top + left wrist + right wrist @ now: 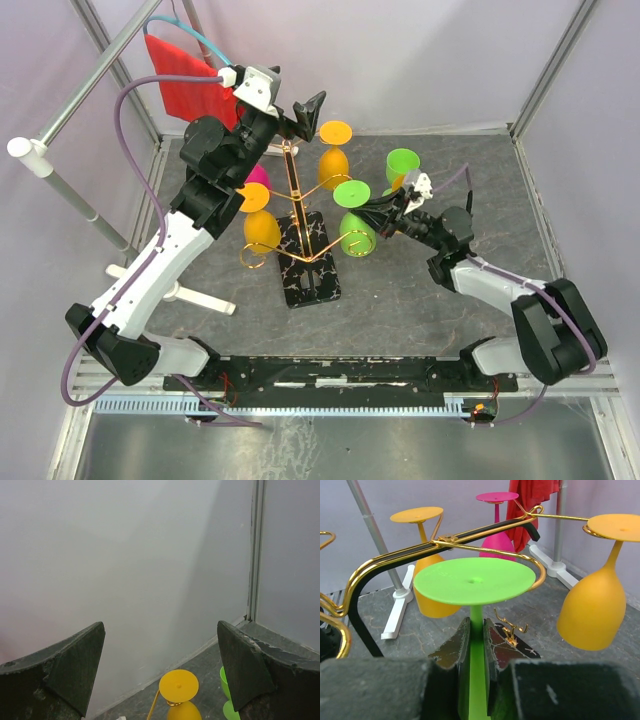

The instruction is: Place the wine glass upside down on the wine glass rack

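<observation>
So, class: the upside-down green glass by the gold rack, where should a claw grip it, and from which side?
Probably best to take the green glass by its thin stem, coming in level from the side away from the rack. That leaves the wide foot on top free for a wire arm. The right claw grips it so.

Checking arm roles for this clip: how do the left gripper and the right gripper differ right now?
The left gripper is open and empty; the right gripper is shut on the green wine glass's stem. The left gripper is raised above the wine glass rack, facing the wall; the right gripper is level with the hung glasses. Both have dark fingers.
</observation>
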Robot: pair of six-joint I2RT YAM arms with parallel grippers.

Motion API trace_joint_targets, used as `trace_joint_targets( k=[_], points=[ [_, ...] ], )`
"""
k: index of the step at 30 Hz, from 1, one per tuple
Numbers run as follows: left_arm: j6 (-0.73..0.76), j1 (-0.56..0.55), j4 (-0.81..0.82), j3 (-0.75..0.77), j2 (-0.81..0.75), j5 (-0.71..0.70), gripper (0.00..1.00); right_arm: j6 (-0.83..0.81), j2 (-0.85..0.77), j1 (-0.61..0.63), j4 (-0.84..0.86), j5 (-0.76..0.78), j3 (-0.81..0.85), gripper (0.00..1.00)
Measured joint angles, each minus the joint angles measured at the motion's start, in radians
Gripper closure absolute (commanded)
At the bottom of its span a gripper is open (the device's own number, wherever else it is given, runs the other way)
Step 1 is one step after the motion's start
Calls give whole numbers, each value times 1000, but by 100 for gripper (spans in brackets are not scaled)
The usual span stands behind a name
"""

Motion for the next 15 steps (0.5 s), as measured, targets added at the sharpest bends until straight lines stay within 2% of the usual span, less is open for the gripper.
trace_joint_targets(
  k=[7, 15],
  points=[
    [10, 0, 0, 0, 0, -10, 1, 8, 99, 31, 106, 52, 0, 99],
    [11, 0, 0, -6, 0, -11, 1, 8, 140, 55, 156, 90, 24, 99]
  ],
)
